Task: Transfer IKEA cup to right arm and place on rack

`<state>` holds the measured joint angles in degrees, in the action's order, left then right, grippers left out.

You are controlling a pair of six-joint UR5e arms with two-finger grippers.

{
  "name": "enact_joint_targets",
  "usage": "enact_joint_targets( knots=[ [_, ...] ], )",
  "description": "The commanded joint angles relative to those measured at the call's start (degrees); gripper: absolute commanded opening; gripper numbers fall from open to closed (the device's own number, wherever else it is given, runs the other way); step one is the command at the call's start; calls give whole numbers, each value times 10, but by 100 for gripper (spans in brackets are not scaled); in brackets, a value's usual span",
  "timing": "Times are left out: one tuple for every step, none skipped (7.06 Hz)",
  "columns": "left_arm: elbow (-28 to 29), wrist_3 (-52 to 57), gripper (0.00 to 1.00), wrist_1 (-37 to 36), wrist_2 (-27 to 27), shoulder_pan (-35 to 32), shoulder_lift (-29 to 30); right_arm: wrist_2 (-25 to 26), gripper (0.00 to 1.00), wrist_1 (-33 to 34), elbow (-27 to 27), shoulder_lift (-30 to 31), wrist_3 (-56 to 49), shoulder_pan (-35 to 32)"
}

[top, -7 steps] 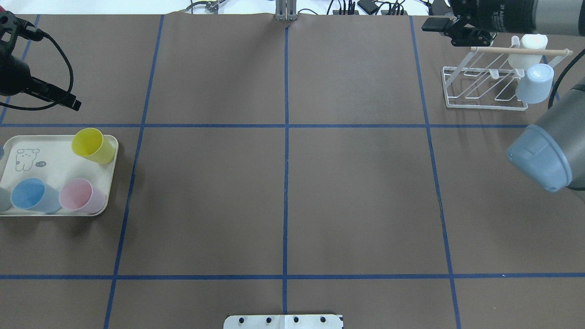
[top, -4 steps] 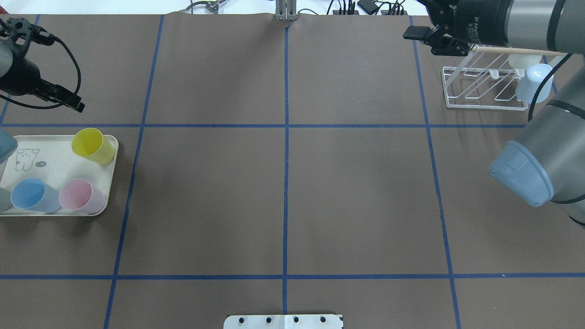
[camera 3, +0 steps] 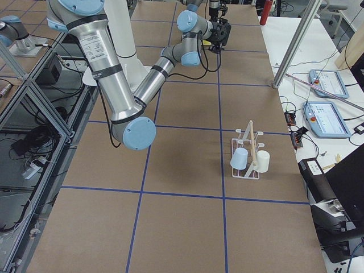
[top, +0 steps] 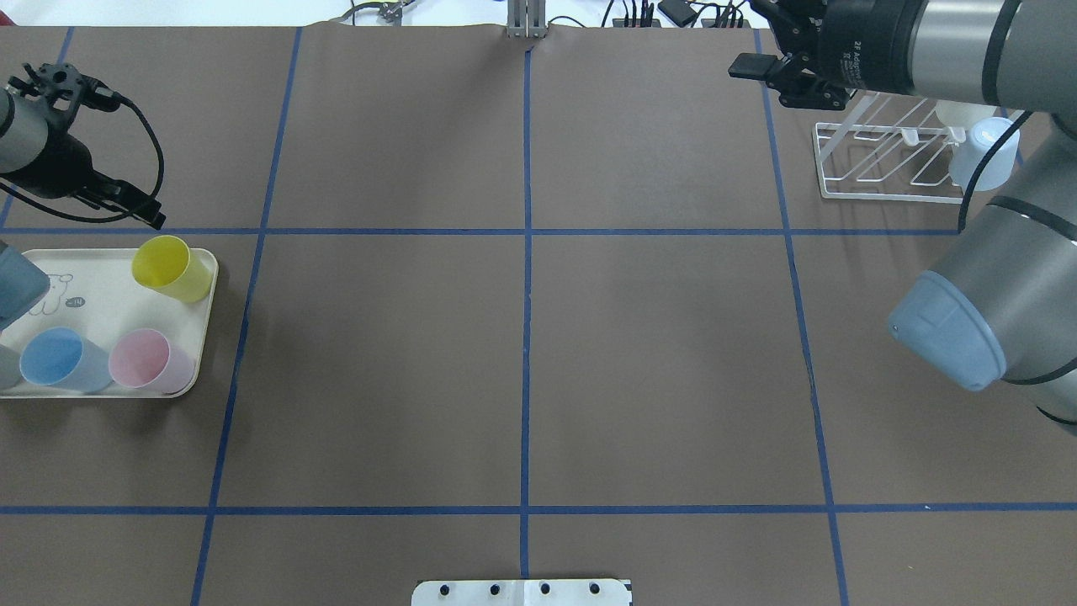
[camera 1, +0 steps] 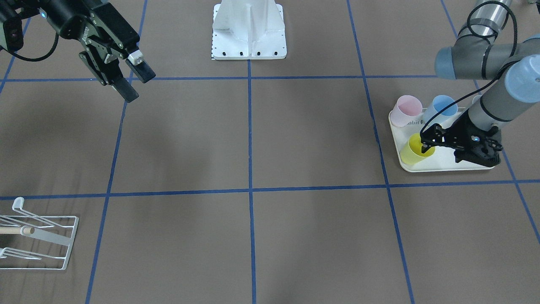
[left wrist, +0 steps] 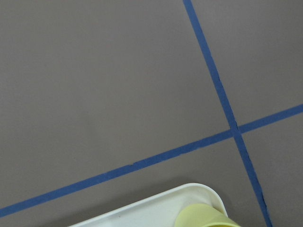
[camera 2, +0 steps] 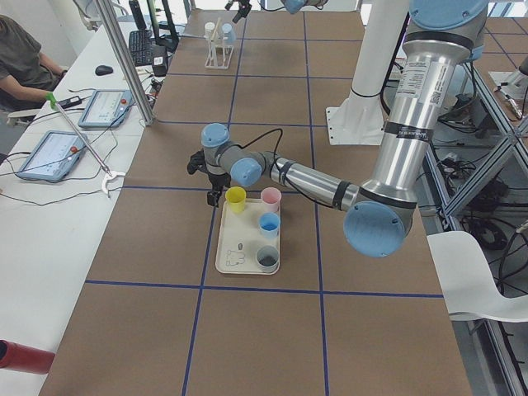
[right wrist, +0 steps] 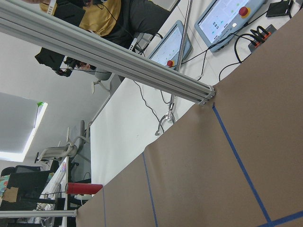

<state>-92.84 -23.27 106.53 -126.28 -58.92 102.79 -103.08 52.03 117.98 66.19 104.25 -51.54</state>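
Obs: left pincer, black, 2 fingers, tips at the rim of the yellow cup; fingers wide apart, contact cannot be told. The cup is smooth plastic, a tapered cylinder with its long axis vertical and mouth up, on the cream tray at the corner nearest the pincer. Pink cup and blue cup stand beyond it, beside the low forearm.

Right pincer: fingers wide apart, empty, raised, well apart from the yellow cup. Below, off to its side, is the white wire rack with a wooden dowel, holding a pale blue cup.
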Motion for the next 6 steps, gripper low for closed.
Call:
enact_joint_targets(
  knots=[
    [9, 2, 99, 0, 1, 9, -4, 0, 100, 0, 1, 0, 0, 0],
    [7, 9, 99, 1, 1, 9, -11, 0, 100, 0, 0, 0, -2, 0],
    [4, 13, 99, 0, 1, 8, -12, 0, 100, 0, -1, -1, -2, 0],
    [7, 14, 99, 0, 1, 8, -12, 1, 100, 0, -1, -1, -3, 0],
    [6, 22, 98, 0, 1, 9, -21, 1, 100, 0, -1, -1, -2, 0],
    [5, 22, 93, 0, 1, 9, -22, 0, 100, 0, -1, -1, -2, 0]
  ],
)
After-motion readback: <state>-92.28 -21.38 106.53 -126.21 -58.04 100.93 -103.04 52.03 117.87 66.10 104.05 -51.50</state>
